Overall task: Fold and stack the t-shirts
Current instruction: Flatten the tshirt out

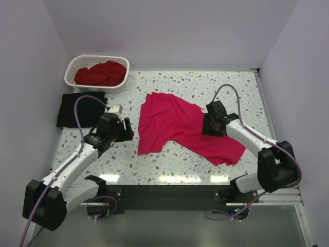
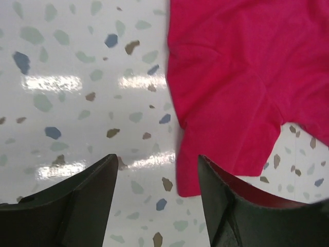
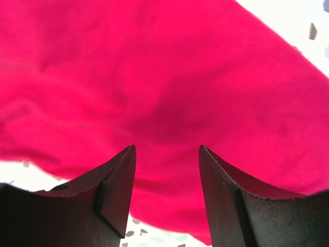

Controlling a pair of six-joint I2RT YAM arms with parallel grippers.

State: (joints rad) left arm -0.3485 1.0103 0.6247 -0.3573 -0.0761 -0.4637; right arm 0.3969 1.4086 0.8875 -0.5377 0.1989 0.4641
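A bright pinkish-red t-shirt [image 1: 180, 126] lies rumpled and partly spread in the middle of the table. My left gripper [image 1: 129, 132] stands open just left of its left edge. In the left wrist view, a corner of the shirt [image 2: 231, 82] reaches down beside the right finger [image 2: 221, 200], and bare table shows between the jaws of the left gripper [image 2: 157, 159]. My right gripper [image 1: 208, 127] hangs open over the shirt's right half, with only the fabric [image 3: 164, 77] under the right gripper [image 3: 167, 149]. A black t-shirt [image 1: 81, 109] lies folded at the left. A darker red t-shirt [image 1: 100, 73] is bunched in the basket.
The white lattice basket [image 1: 71, 77] stands at the back left corner, right behind the black shirt. White walls close in the table on the left, back and right. A dark rail [image 1: 169, 193] runs along the near edge between the arm bases.
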